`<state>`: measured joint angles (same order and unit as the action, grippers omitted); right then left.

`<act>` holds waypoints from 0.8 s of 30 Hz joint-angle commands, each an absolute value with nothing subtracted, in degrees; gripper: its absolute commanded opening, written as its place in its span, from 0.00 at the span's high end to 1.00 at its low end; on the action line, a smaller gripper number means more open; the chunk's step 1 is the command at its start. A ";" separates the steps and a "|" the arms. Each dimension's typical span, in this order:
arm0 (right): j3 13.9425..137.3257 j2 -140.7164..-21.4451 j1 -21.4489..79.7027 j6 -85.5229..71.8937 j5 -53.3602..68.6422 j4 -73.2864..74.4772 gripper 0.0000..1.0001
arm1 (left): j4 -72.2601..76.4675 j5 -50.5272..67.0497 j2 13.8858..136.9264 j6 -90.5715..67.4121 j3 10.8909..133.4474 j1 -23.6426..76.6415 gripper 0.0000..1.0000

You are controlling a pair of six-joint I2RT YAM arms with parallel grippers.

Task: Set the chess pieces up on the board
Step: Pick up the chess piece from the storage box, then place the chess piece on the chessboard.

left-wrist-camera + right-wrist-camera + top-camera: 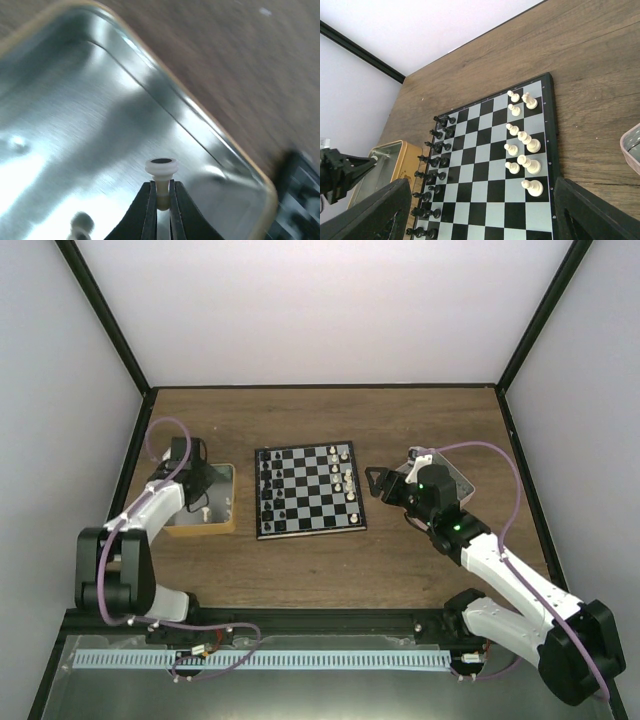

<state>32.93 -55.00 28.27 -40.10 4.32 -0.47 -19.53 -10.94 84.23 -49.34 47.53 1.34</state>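
My left pincer, clamped on one cream piece over the tray; board lies rightward.

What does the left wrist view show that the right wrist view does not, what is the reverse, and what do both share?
Only the left wrist view shows a small cream chess piece clamped in the left gripper, and a second cream piece on the shiny floor of the tan rectangular tray.

Only the right wrist view clearly shows the black-and-silver chessboard, black pieces along one side, cream pieces along the opposite side, the pink tray edge and the open right gripper.

Both show the tan tray, the left gripper and the brown wooden table.
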 commanded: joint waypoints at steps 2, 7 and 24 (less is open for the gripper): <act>32.98 -53.88 28.30 -40.43 2.20 -1.04 0.20 | -21.84 6.96 75.77 -49.25 47.36 6.61 0.95; 33.00 -53.96 28.30 -40.84 1.68 -1.38 0.20 | -19.10 16.76 73.15 -55.95 47.43 12.70 0.94; 32.41 -51.29 28.30 -41.40 -0.90 0.48 0.19 | -4.13 28.37 90.70 -64.32 52.65 31.69 0.91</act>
